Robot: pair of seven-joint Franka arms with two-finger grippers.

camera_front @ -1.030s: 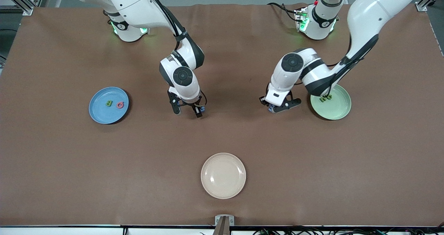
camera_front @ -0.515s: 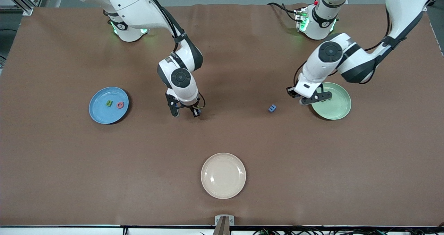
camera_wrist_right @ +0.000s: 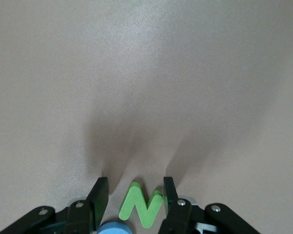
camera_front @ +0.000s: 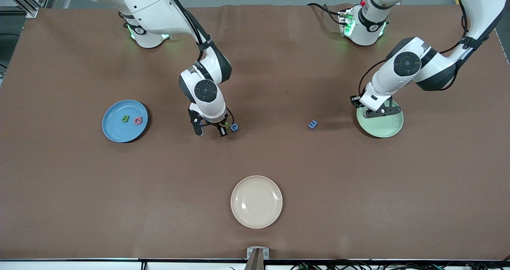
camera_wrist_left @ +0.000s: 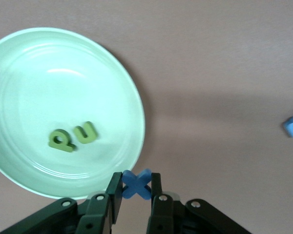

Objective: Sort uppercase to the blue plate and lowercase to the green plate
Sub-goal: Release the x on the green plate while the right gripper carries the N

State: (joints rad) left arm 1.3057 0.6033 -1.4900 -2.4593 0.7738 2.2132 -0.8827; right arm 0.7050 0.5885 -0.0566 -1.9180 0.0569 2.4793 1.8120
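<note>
My left gripper (camera_wrist_left: 136, 183) is shut on the blue x, a lowercase, and hangs over the rim of the green plate (camera_wrist_left: 49, 83). In the front view this gripper (camera_front: 381, 111) is over the green plate (camera_front: 384, 125). A green p (camera_wrist_left: 61, 141) and u (camera_wrist_left: 86, 132) lie in that plate. The blue m (camera_front: 312, 124) lies on the table. My right gripper (camera_wrist_right: 135, 187) is open, low over the table, with the green N (camera_wrist_right: 141, 207) between its fingers. An uppercase blue C (camera_front: 234, 127) lies beside it. The blue plate (camera_front: 113, 128) holds a green B (camera_front: 124, 119) and a pink G (camera_front: 138, 121).
A cream-white plate (camera_front: 256, 202) sits near the front camera, mid-table. Brown table surface spreads between the plates. Both arm bases stand along the table's edge farthest from the front camera.
The left gripper has carried the blue x from beside the m to the green plate's rim. The right gripper shifted slightly toward the blue plate, uncovering the blue C.
</note>
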